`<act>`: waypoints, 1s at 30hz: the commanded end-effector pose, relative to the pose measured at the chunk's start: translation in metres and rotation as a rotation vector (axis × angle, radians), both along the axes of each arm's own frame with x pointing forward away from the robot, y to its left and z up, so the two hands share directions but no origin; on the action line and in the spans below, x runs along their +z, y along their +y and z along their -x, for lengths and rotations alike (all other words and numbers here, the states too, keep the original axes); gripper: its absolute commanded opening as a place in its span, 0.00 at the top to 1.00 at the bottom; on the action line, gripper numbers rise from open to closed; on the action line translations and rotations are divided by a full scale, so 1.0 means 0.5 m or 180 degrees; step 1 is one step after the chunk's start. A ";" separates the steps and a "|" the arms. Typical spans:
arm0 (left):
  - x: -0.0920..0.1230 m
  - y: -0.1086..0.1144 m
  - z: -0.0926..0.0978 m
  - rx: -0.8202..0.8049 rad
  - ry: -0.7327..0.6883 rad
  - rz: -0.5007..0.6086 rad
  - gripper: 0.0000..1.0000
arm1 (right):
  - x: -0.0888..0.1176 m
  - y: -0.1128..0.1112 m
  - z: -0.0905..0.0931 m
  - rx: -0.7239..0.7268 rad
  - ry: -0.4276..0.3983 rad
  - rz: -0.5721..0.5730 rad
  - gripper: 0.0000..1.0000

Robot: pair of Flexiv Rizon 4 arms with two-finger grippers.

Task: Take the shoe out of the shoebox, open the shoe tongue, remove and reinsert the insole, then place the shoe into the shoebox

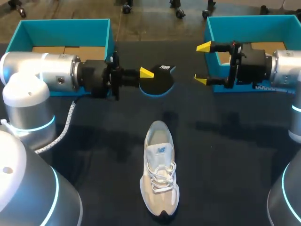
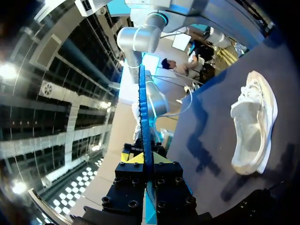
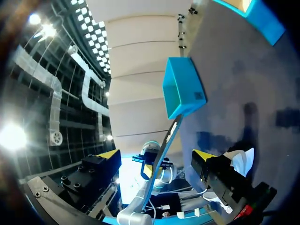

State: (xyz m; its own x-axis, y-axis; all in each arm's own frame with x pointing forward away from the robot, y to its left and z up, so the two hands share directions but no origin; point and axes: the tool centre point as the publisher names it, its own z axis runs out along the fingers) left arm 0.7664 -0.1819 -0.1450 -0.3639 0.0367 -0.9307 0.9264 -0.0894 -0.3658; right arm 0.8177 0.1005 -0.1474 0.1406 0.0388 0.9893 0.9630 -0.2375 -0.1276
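A white shoe (image 1: 160,181) lies on the dark table near the front middle, toe toward the front edge, laces done up. My left gripper (image 1: 146,73) is shut on a black insole (image 1: 160,81) with a blue edge, held flat above the table's far middle. The left wrist view shows the insole (image 2: 144,108) edge-on between the yellow tips of the left gripper (image 2: 143,158), with the shoe (image 2: 253,126) off to one side. My right gripper (image 1: 202,63) stands wide open a short way from the insole's free end, touching nothing. From the right gripper (image 3: 157,154) the insole (image 3: 169,136) is straight ahead.
Two teal shoeboxes stand at the back, one on the left (image 1: 66,33) behind my left arm, one on the right (image 1: 254,23) behind my right gripper. A white cable (image 1: 61,132) trails off the left arm over the table.
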 end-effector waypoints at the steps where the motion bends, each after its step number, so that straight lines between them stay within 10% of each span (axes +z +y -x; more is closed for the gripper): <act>1: 0.022 0.016 0.010 0.0189 0.0571 -0.0174 1.00 | 0.001 0.001 0.001 0.0000 0.0006 0.0014 0.00; 4: 0.032 0.028 0.000 0.0475 0.1536 -0.0738 1.00 | 0.001 0.001 0.001 0.0000 0.0006 0.0014 0.00; 18: 0.032 0.028 0.000 0.0475 0.1536 -0.0738 1.00 | 0.001 0.001 0.001 0.0000 0.0006 0.0014 0.00; 30: 0.048 0.033 0.054 0.0566 0.4143 -0.0942 1.00 | 0.001 0.001 0.001 0.0000 0.0006 0.0014 0.00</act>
State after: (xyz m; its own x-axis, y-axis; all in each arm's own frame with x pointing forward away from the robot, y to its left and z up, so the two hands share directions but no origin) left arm 0.7522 -0.1704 -0.1234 -0.9418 0.0828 -0.3257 0.3358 0.1919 -0.9222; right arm 0.8181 0.1005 -0.1478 0.1400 0.0382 0.9894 0.9630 -0.2375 -0.1271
